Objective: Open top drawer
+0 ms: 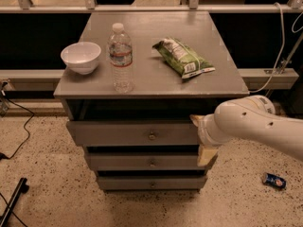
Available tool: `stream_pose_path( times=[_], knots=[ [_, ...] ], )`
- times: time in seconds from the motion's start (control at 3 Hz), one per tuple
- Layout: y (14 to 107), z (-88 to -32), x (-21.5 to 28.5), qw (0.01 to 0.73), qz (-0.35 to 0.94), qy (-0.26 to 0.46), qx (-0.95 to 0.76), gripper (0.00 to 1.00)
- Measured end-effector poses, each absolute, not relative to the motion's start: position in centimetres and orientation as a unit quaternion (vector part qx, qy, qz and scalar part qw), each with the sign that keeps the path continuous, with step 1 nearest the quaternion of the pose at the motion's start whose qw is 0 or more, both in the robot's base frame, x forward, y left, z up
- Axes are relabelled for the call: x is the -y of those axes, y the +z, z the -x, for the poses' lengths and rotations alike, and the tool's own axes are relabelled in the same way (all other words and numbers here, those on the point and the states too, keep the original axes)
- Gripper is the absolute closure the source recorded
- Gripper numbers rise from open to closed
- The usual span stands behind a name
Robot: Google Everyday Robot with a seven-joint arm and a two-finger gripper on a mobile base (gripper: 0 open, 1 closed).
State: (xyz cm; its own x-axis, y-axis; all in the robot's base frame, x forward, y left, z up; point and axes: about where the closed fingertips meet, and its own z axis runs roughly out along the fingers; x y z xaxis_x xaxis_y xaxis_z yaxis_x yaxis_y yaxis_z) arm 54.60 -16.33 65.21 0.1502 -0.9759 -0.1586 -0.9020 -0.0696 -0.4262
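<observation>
The top drawer [123,134] is the widest grey front, with a small brass knob [152,136] at its centre. A dark gap shows above it under the tabletop. My gripper [201,137] is at the right end of this drawer front, on a white arm coming in from the right. Its tan fingers are apart, one [194,120] at the front's upper corner and one [207,155] below it. I cannot tell whether they touch the front.
Two narrower drawers [151,162] sit below. On the grey tabletop [161,79] stand a white bowl [81,56], a water bottle [120,58] and a green snack bag [183,58]. A small can [274,180] lies on the floor at right; cables lie at left.
</observation>
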Motion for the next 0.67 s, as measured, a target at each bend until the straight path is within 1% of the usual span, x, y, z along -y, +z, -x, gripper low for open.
stream_pose_path(
  times=[0.33, 0.67],
  knots=[
    [63.80, -55.71, 16.62, 0.211, 0.723, -0.079, -0.653, 0.07],
    [63.13, -56.47, 16.65, 0.208, 0.721, -0.076, -0.657, 0.21]
  ],
)
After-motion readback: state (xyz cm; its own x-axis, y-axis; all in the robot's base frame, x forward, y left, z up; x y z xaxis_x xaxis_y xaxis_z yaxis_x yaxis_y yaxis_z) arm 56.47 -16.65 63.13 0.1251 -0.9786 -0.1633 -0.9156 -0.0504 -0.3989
